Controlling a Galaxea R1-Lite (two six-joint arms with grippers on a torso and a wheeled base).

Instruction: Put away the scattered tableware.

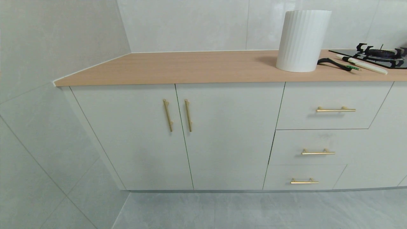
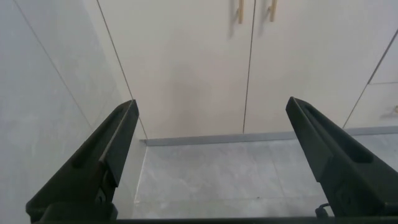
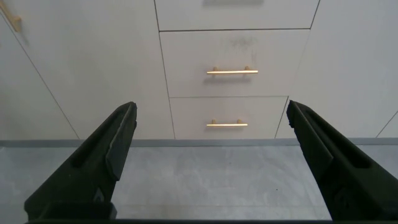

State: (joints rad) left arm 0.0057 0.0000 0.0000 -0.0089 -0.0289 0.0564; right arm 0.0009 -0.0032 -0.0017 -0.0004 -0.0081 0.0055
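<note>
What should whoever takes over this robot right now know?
Grippers: the left gripper is open and empty, low before the doors. The right gripper is open and empty, low before the drawers.
Things: a black utensil and a white utensil lie on the counter, between the ribbed holder and the stove.
Done: nothing put away yet.
Left: pick up both utensils and stow them, probably in the holder or a drawer.
</note>
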